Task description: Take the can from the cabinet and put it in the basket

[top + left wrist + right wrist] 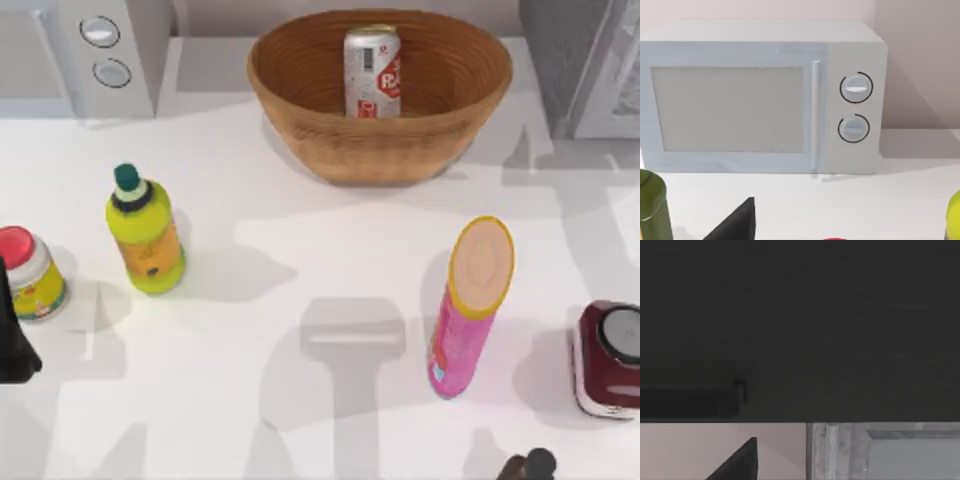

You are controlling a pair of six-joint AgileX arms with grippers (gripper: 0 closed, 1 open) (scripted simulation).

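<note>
The silver can (372, 72) with its red label stands upright inside the orange-brown wicker basket (300, 100), at the back middle of the table. Neither gripper touches it. The grey cabinet (590, 70) with a pale white-framed door sits at the back right corner, partly cut off. My left arm (14, 345) is parked at the table's left edge, far from the basket. A dark piece of my right arm (530, 465) shows at the front right edge. The right wrist view is mostly dark, with a pale framed panel (885, 452) low in it.
A white microwave (90, 55) with two round knobs stands at the back left, also facing the left wrist camera as the microwave (765, 95). A yellow-green bottle (145, 235) and a red-lidded jar (30, 272) stand left. A pink tube (468, 305) and a dark red jar (610, 358) stand right.
</note>
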